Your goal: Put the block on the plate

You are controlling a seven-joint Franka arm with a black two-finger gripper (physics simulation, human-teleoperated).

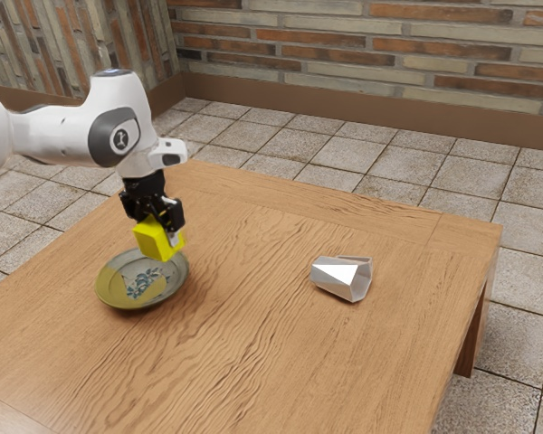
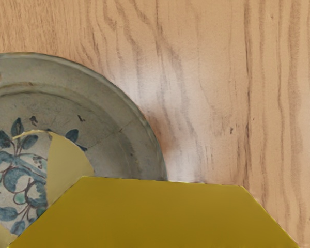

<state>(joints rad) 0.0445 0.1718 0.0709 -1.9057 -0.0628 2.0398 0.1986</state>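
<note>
- We are holding the yellow block in the gripper, its fingers closing in only as far as the block's width and pressing on two sides. Nothing else is bearing the block's weight, so we are reading this as a firm grasp for the carry.
- We are keeping the block in the air near the plate, slightly tilted in the exterior view. In the wrist view it is overlapping the plate's rim and reaching past it over the wood, so we are probably hanging nearer the edge than the middle.
- We are judging the carry mostly done; the next move is asking for a small shift toward the painted leaves, a gentle lowering, then a release. Letting go here, we would be risking a block tipping on the sloping rim.
- The plate is lying flat, giving us a shallow, steady landing place.
- The wooden bench is carrying it, and a faceted silvery thing is resting well apart, not hindering us.
- Beyond, we are seeing pale floor tiles running up to a brick wall.
</note>
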